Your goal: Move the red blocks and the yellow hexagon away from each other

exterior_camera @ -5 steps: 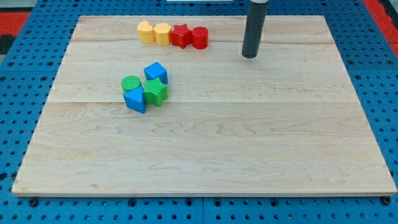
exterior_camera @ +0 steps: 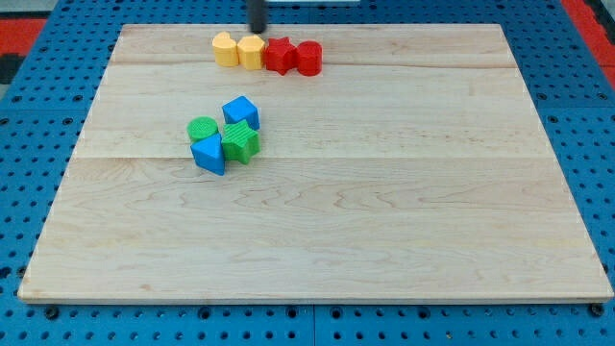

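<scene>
Your tip (exterior_camera: 258,31) sits at the desk's (exterior_camera: 384,221) top edge, just above the yellow hexagon (exterior_camera: 252,52); no jaws here. The red star (exterior_camera: 280,55) touches it on the tip's right, then the red cylinder (exterior_camera: 308,58). Wedge down between yellow and red. A second yellow block (exterior_camera: 226,48) crowds the left; the blue-green cluster (exterior_camera: 225,135) lies well clear.

— What lies under it all?
— A pale wooden board (exterior_camera: 384,240) with long grain seams running across; it rests on a blue pegboard surface (exterior_camera: 19,192) studded with holes.
— And the corners?
— Red patches (exterior_camera: 19,24) at the view's top corners; light is even.
</scene>
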Available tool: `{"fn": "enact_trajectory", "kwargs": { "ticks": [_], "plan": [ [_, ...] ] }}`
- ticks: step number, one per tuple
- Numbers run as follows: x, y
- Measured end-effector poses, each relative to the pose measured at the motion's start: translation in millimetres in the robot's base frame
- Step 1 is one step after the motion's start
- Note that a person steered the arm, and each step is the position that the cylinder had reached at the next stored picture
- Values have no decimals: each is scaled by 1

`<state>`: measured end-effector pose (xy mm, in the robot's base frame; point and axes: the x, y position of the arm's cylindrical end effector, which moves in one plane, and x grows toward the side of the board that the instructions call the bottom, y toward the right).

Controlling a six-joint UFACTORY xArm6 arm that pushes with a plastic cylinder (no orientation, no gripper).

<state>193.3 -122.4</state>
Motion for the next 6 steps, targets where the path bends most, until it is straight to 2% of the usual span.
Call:
{"fn": "enact_trajectory", "kwargs": {
  "ticks": [1,3,4,6],
  "plan": [
    [9,-54],
    [15,31],
    [27,47],
    [95,153]
  ]
}}
